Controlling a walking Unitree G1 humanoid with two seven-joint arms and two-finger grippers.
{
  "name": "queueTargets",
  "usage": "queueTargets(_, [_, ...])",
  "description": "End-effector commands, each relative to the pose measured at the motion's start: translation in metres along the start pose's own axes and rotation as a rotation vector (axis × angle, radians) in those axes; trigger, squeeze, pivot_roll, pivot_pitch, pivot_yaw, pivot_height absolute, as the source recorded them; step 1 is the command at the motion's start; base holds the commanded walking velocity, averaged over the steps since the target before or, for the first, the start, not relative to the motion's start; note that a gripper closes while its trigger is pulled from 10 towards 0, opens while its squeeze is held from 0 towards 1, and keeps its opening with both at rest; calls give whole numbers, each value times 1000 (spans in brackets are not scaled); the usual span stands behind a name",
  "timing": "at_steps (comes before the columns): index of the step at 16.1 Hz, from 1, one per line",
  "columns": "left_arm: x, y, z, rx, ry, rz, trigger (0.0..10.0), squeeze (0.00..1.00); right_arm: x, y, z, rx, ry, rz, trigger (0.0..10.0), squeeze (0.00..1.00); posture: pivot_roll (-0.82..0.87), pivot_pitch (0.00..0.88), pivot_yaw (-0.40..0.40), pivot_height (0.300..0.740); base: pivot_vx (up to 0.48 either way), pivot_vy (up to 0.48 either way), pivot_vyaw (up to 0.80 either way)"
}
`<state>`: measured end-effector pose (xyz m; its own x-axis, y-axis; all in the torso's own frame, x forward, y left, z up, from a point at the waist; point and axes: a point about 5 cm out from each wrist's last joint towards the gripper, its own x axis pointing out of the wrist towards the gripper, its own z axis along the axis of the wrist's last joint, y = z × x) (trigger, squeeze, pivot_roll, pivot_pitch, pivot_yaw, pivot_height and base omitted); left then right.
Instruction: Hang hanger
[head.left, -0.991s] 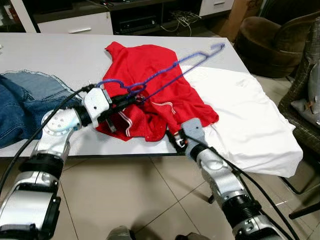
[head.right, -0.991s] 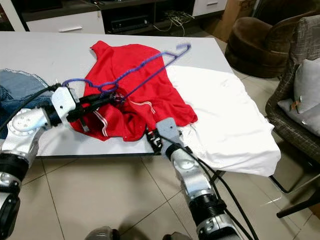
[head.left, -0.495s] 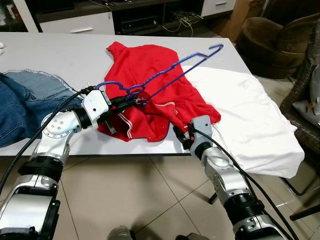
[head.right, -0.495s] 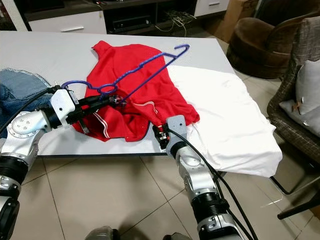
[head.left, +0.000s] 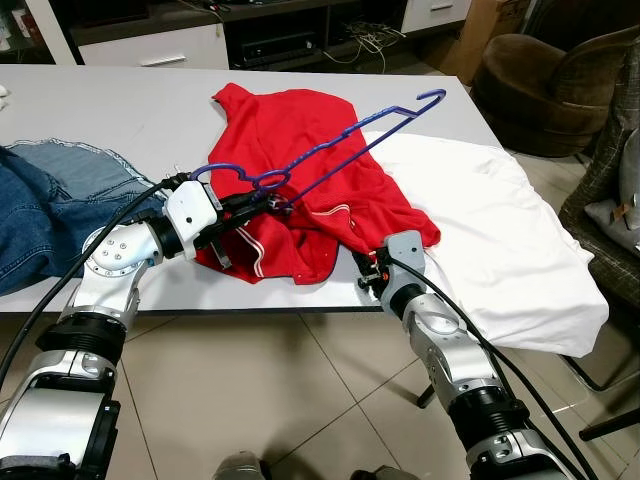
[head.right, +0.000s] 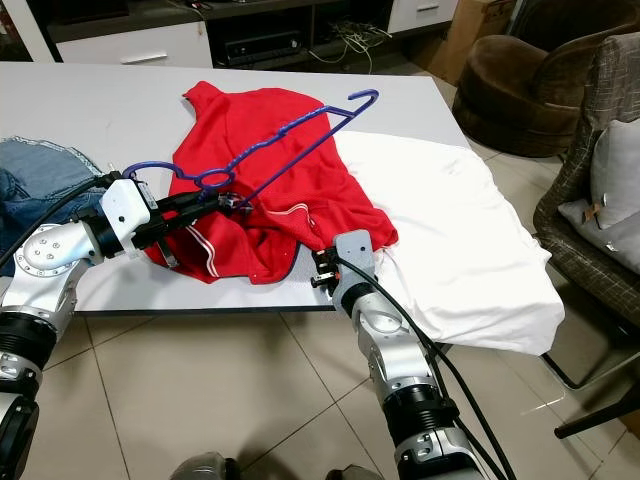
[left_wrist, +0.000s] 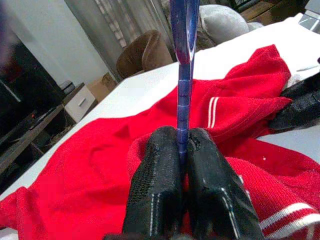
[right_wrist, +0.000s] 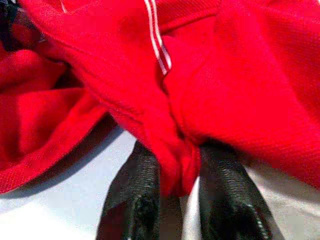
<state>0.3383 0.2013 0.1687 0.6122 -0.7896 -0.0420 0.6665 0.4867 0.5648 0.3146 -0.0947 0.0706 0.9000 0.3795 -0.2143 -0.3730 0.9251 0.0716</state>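
Blue hanger, red shirt with white stripes, white cloth, blue denim

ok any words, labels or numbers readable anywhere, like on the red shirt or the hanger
None can be read.
Red shirt: white stripes, no lettering.
Blue hanger: no marking visible, even up close where the left gripper has its jaws shut on it.
White cloth and jeans: no print or tag showing.

One hanger, three garments: red, white, denim.
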Motion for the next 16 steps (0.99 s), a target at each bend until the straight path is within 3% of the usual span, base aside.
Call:
queueTargets(1, [-2, 3, 1, 6, -1, 13, 0, 0, -3, -3, -6, 22, 31, -13, 0, 0, 73, 32, -7, 740, 0, 0, 0])
queueTargets(6, [-2, 3, 1, 6, -1, 13, 0, 0, -3, -3, -6, 22, 31, -13, 0, 0, 73, 32, -7, 740, 0, 0, 0])
queueTargets(7, [5, -29, -5, -30, -25, 69, 6431, 0, -12, -28, 33, 95, -91, -39, 0, 0, 72, 30, 15, 740, 0, 0, 0])
queueTargets(8, [10, -61, -9, -67, -32, 184, 9765, 0, -27, -46, 82, 116, -257, -26, 0, 0, 74, 35, 9, 740, 0, 0, 0])
queueTargets(10, [14, -64, -12, -53, 33, 225, 10000, 0, -30, -51, 101, 136, -322, -30, 0, 0, 74, 37, 4, 740, 0, 0, 0])
queueTargets(12, [15, -64, -13, -29, 75, 217, 10000, 0, -30, -51, 106, 149, -338, -29, 2902, 0, 74, 38, 2, 740, 0, 0, 0])
queueTargets(13, [15, -61, -12, -18, 100, 225, 10000, 0, -30, -51, 110, 154, -339, -28, 3804, 0, 75, 40, -3, 740, 0, 0, 0])
queueTargets(15, [12, -54, -6, 14, 128, 253, 10000, 0, -33, -52, 114, 166, -324, -30, 9098, 0, 78, 40, -8, 740, 0, 0, 0])
queueTargets(16, [10, -44, -4, 45, 152, 263, 10000, 0, -33, -56, 118, 162, -327, -40, 10000, 0, 80, 40, -9, 740, 0, 0, 0])
